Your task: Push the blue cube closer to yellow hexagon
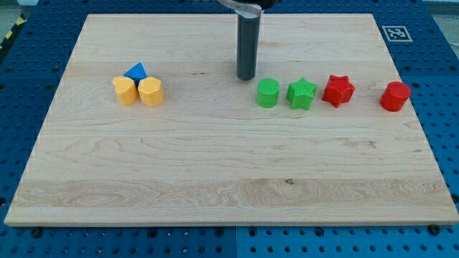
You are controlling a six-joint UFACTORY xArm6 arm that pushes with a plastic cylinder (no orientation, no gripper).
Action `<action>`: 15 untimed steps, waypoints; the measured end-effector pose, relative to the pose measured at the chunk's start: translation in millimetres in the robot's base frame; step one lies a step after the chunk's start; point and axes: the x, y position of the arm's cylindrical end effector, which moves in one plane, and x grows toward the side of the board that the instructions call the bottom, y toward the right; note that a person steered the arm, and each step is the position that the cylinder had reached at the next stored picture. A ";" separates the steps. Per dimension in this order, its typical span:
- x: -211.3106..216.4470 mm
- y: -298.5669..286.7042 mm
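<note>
A blue block [135, 72], small and angular, sits at the view's left, touching the tops of two yellow blocks. The yellow hexagon [151, 92] is just below and right of it. A second yellow block [125, 91], rounder in shape, sits against the hexagon's left side. My tip [246, 77] rests on the board near the view's top centre, far to the right of the blue block and just up and left of the green cylinder [268, 93].
A row of blocks lies right of my tip: the green cylinder, a green star [301, 94], a red star [338, 90] and a red cylinder [394, 96]. The wooden board [229, 179] sits on a blue perforated table. A marker tag [396, 33] is at the top right corner.
</note>
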 end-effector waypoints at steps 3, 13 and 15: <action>-22.4 91.4; -45.4 -66.5; -35.5 -111.6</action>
